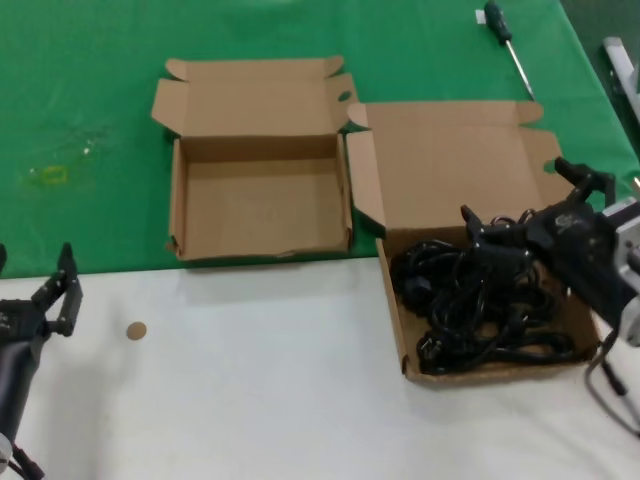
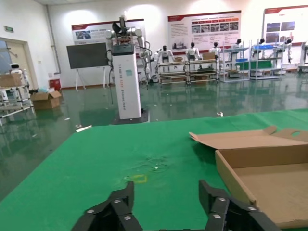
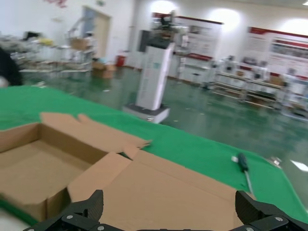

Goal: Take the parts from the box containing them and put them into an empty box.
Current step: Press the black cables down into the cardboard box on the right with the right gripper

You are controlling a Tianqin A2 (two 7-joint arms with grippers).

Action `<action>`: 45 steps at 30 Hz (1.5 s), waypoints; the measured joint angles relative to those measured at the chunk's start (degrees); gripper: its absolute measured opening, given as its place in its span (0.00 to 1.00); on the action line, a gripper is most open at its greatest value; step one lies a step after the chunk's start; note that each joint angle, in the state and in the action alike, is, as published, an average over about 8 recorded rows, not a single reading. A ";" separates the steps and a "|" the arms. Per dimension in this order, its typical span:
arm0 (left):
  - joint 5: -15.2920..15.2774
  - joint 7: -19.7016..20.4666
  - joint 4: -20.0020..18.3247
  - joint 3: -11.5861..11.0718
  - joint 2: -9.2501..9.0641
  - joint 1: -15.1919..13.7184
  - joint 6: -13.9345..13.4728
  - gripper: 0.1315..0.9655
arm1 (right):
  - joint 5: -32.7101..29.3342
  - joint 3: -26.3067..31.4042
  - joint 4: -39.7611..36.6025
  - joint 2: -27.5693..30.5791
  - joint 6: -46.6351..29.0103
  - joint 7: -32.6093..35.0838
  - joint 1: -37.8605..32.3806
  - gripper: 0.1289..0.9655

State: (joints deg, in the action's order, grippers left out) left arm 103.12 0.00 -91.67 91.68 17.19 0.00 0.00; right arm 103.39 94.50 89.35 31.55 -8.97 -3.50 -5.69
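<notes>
I am holding my right gripper [image 1: 520, 205] at the frame's right, fingers spread wide above the tangled black power cords [image 1: 480, 300] lying in the wide cardboard box [image 1: 395, 310]. My left gripper [image 1: 60, 295] is waiting at lower left, fingers parted. The narrower empty box [image 1: 178, 200] is sitting upper centre, beside it.
</notes>
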 joint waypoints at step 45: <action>-0.01 0.02 0.00 0.00 0.00 0.00 0.00 0.02 | -8.24 17.06 -24.38 18.29 -64.80 50.25 -38.24 1.00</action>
State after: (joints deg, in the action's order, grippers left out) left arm 103.11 0.03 -91.67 91.68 17.19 0.00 0.00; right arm 95.16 111.56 64.97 49.84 -73.78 46.75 -43.93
